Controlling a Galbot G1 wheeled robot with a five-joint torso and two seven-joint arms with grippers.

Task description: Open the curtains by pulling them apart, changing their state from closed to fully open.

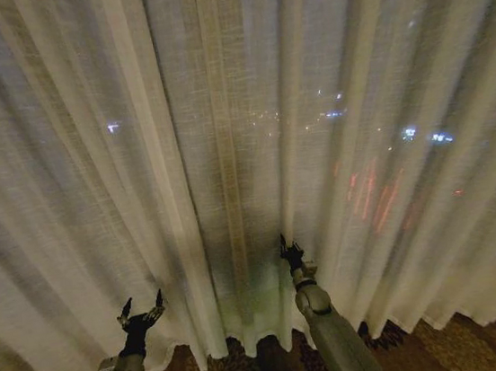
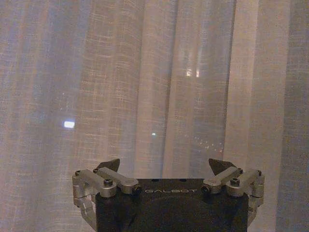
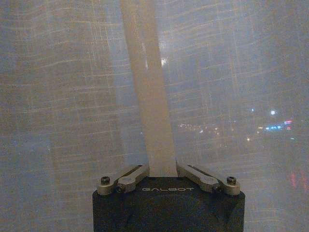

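Your right gripper (image 1: 284,246) jaws pinch the vertical hem of the curtains (image 1: 220,107); left gripper (image 1: 142,307) jaws gape, fabric just ahead.

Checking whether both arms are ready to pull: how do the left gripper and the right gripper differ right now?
The left gripper is open with nothing between its fingers; the right gripper is shut on a fold of the curtains. The left gripper sits lower, out to the left; the right gripper sits higher, nearer the centre seam. Both face the closed curtains.
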